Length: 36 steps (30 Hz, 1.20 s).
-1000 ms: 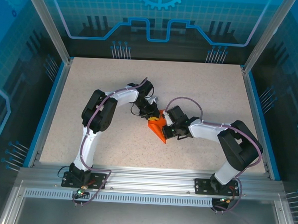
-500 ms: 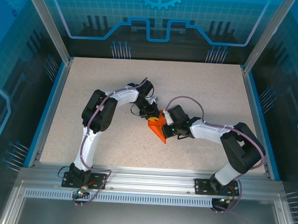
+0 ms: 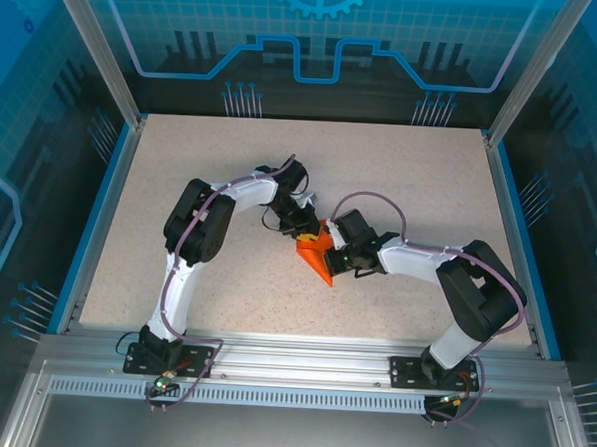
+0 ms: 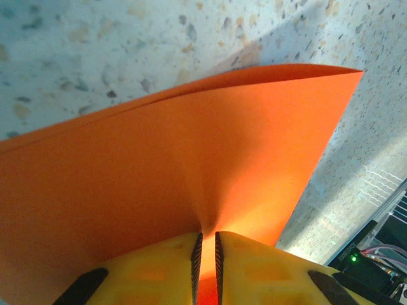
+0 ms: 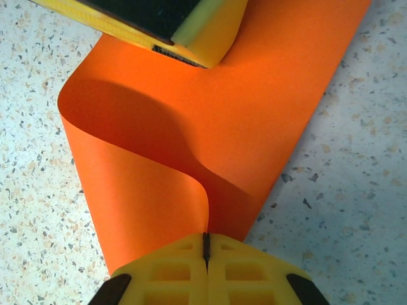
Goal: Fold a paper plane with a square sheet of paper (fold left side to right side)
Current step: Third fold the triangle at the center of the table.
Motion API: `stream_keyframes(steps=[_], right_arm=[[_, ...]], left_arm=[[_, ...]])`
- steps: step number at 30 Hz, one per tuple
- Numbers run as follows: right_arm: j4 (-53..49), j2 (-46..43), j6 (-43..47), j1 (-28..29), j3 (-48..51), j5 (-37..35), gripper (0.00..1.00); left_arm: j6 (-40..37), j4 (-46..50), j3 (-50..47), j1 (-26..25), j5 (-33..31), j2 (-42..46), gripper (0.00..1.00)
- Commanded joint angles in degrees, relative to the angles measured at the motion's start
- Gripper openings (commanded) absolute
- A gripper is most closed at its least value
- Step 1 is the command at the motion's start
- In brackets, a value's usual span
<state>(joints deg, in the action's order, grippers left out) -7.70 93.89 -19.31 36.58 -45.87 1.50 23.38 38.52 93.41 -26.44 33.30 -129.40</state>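
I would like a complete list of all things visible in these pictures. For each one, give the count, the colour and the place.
sheet of paper: one, bright orange, middle of the table, curled over and pinched from two sides
table: one, speckled beige, under everything
walls: several, see-through blue, along the table's far and side edges
rail: one, silver metal, along the near edge, carrying both arm bases
left arm: one, white and black, reaching in from the near left
right arm: one, white and black, reaching in from the near right
left gripper: one, yellow, shut on the sheet of paper
right gripper: one, yellow, shut on the sheet of paper
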Motion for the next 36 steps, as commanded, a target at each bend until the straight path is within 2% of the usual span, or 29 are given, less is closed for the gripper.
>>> stream_keyframes(steps=[1,18,31,36], right_arm=[[-0.82,1.03,-0.2,-0.81,-1.56,-0.73,0.0],[-2.12,3.65,-0.16,-0.81,-2.74,-0.88,0.0],[0.41,-1.82,-0.13,-0.81,1.37,1.84,0.0],[0.1,-1.94,-0.37,-0.63,1.49,0.64,0.0]], left_arm=[[-1.22,1.56,-0.86,-0.8,-2.43,-2.62,0.18],[-1.4,1.69,-0.78,-0.83,-2.27,-2.62,0.18],[-1.45,1.74,-0.51,-0.84,-2.2,-2.77,0.18],[-1.48,1.77,-0.59,-0.81,-2.26,-2.64,0.18]])
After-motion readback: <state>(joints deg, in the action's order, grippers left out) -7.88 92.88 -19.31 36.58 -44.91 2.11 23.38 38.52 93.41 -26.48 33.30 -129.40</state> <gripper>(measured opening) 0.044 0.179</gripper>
